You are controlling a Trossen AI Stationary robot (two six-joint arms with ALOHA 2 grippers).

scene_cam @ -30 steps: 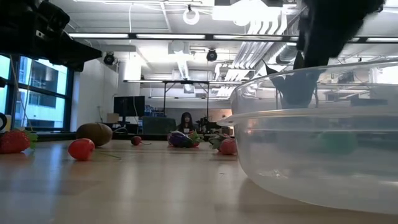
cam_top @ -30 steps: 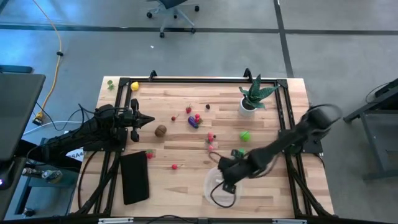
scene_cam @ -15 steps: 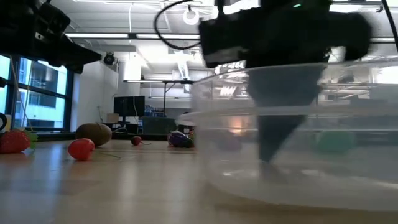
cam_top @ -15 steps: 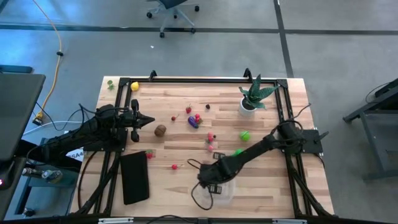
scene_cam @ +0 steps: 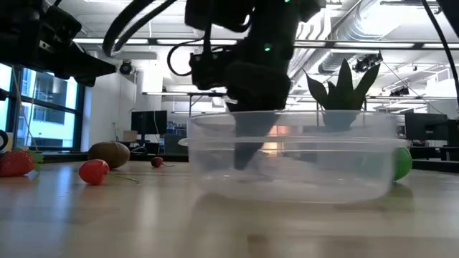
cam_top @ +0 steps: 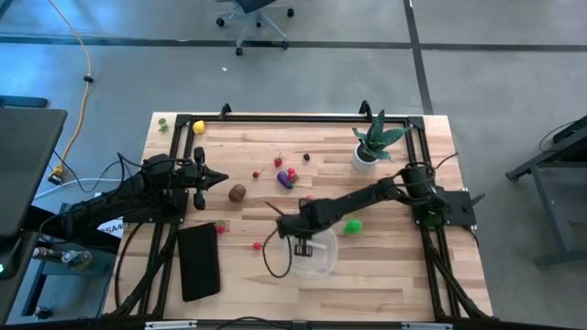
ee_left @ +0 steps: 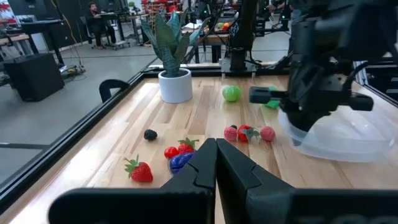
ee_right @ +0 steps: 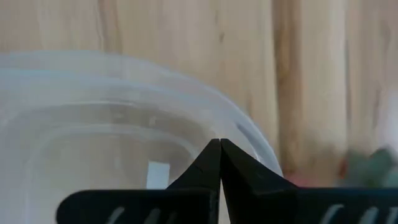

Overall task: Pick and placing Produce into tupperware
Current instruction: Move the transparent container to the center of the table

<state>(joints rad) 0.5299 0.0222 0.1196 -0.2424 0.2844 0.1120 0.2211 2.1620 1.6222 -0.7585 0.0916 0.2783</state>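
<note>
Right gripper point(cam_top: 304, 242) stands over the clear tupperware point(cam_top: 315, 257) near the table's point(cam_top: 394, 275) front centre, fingertips brought together at the container's rim at its 11 o'clock edge; whether the wall is pinched between them cannot be told; the container sits flat on the wood and holds no produce. A bright green piece point(cam_top: 352, 225) lies just beside the container at its 2 o'clock; a small red piece point(cam_top: 258, 246) lies at its 9 o'clock; the brown piece point(cam_top: 237, 192) and purple piece point(cam_top: 284, 180) lie well apart at 11 o'clock. Left gripper point(cam_top: 220, 179) hovers at the table's left side, fingers pressed together on nothing, near the brown piece.
</note>
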